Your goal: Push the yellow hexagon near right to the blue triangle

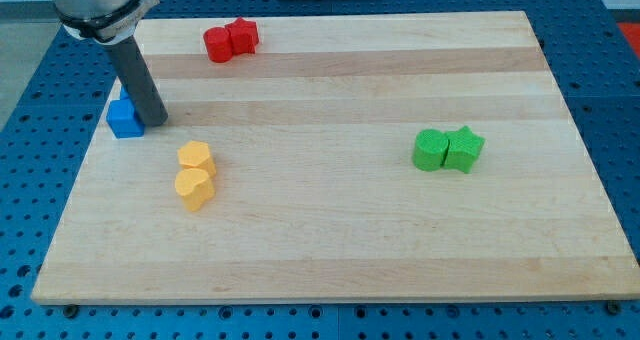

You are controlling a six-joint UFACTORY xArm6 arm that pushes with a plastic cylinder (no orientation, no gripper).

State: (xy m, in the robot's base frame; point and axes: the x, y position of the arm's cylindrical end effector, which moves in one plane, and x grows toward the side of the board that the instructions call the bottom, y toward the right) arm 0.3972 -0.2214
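My tip (157, 120), bare rod gripping nothing, touches blue block (125, 118) near board's left edge. Two yellow blocks touching toward bottom-left; upper yellow block (196, 157) likely hexagon. I'd swing below it, nudge gently up-left, avoiding lower yellow block (193, 188).

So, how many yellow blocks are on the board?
2. Both sit left of centre, touching: one yellow block above, the other yellow block just below it. None seems hidden, though my rod covers part of the blue block.
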